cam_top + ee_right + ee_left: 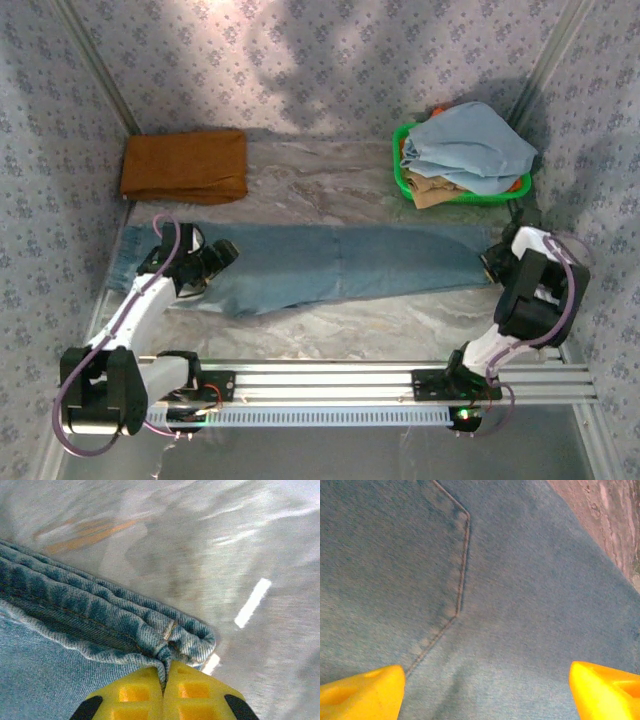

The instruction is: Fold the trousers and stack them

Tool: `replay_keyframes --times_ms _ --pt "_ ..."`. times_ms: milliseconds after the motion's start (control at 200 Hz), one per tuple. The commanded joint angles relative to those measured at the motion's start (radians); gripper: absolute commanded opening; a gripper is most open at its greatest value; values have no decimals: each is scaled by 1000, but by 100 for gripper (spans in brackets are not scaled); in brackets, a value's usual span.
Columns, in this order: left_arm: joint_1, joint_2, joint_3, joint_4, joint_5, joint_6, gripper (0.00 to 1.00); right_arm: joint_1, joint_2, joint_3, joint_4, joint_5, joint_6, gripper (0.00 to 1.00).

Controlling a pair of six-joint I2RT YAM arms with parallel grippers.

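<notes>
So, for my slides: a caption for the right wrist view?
Right gripper shut on the hem of the trousers, table beyond.

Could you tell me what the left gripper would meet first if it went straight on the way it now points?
The trousers: the left gripper is open and aimed squarely at the denim by a stitched pocket seam, with nothing in between. How near the cloth is, I cannot judge.

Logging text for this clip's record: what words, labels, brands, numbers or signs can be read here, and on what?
None can be read.
The jeans show only stitching, no tag or label.
The basket and the wall bear no lettering; the wall has just a flower print.
</notes>
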Motion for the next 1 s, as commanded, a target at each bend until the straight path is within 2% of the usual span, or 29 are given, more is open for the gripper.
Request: replay_keyframes --times_ms 0,90,140,235,295,405,505,620,735,849,974,994 --pt "-24 22 7 18 31 22 86 -37 -53 -22 -30 62 29 4" --pt "-48 17 34 -20 39 35 86 -15 -65 -6 -43 21 14 24" --pt "-78 3 61 -81 -2 48 87 22 -93 -1 -55 16 7 34" --pt "-145 -45 110 -230 -97 70 88 129 -177 8 -94 31 -5 42" --pt "-198 -85 116 -315 -152 59 87 214 -231 10 -124 52 -8 44" --pt "-347 -146 101 -423 -246 0 83 377 -307 -8 -147 74 2 46" --pt "-497 -171 72 -487 -309 -71 73 507 -325 -36 -131 44 18 46" --pt "-639 -185 4 -475 -337 -140 60 613 -314 -81 -66 -21 27 46" --pt "-741 -187 -54 -398 -334 -167 49 724 -269 -94 -1 -54 21 46" --pt "-776 -139 -101 -285 -339 -165 49 799 -173 -75 40 -52 7 46" --pt "-776 -97 -102 -281 -494 -152 53 804 -105 -65 81 -50 -6 46" --pt "-776 -94 -108 -242 -507 -142 53 803 -99 -63 84 -50 -10 46"
